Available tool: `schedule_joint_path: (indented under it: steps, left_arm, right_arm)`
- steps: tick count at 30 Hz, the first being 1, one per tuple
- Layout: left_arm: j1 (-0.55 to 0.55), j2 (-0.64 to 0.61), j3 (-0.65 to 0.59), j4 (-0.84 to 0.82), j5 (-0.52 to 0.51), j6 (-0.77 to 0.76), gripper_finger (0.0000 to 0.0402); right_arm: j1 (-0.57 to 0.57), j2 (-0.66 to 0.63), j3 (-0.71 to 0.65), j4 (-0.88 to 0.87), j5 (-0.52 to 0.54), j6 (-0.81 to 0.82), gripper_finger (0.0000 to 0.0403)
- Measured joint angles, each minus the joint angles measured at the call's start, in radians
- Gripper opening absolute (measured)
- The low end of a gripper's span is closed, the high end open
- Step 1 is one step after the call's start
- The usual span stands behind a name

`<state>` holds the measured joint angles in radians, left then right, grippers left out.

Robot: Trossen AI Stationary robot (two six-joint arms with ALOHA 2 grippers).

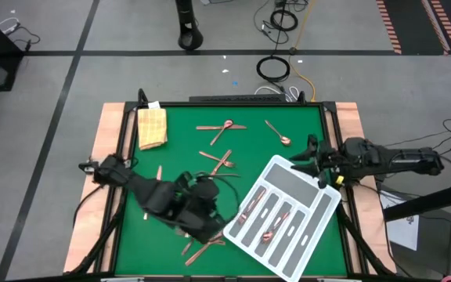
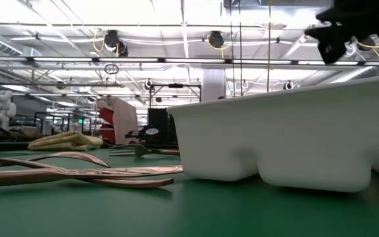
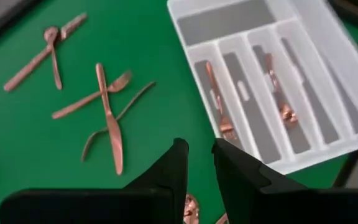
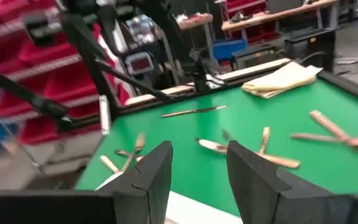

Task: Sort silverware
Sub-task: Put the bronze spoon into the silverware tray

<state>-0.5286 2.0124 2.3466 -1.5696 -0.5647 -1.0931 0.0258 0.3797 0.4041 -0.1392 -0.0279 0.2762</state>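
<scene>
Copper silverware lies scattered on the green table: a crossed pair (image 1: 221, 129) and a spoon (image 1: 278, 133) at the far side, a cluster (image 1: 219, 162) in the middle, and more pieces (image 1: 202, 249) near the front edge. A fork (image 3: 219, 106) and a spoon (image 3: 278, 93) lie in compartments of the white-and-grey tray (image 1: 319, 223). My left gripper (image 3: 201, 165) hangs above the table just left of the tray, tipped downward, slightly open with nothing between its fingers. My right gripper (image 4: 197, 168) is raised at the table's right edge beyond the tray's far corner, open and pointing across the table.
A folded yellow cloth (image 1: 152, 127) lies at the far left corner. The tray stands slanted at the near right. Wooden strips line the table's left and right sides. Bare green surface (image 1: 288, 110) stretches along the far right.
</scene>
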Motion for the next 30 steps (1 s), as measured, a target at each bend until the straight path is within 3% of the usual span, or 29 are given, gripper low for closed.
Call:
schedule_joint_path:
  steps: [10, 14, 19, 26, 30]
  left_arm:
    - [-0.077, -0.116, 0.000, -0.001, -0.109, 0.010, 0.0086]
    - [-0.131, -0.180, -0.001, -0.001, -0.188, -0.002, 0.0086]
    - [-0.219, -0.285, -0.001, -0.001, -0.271, -0.028, 0.0086]
    - [-0.274, -0.414, -0.027, -0.001, -0.278, -0.057, 0.0086]
    - [-0.285, -0.475, -0.081, -0.002, -0.227, -0.080, 0.0086]
  right_arm:
    - [0.128, 0.633, 0.463, -0.078, 0.005, -0.157, 0.0144]
    - [0.164, 0.868, 0.624, -0.089, 0.109, -0.164, 0.0144]
    - [0.098, 1.121, 0.858, -0.224, 0.217, -0.216, 0.0144]
    - [-0.045, 1.441, 1.185, -0.409, 0.154, -0.254, 0.0144]
    - [-0.116, 1.571, 1.285, -0.505, 0.097, -0.255, 0.0144]
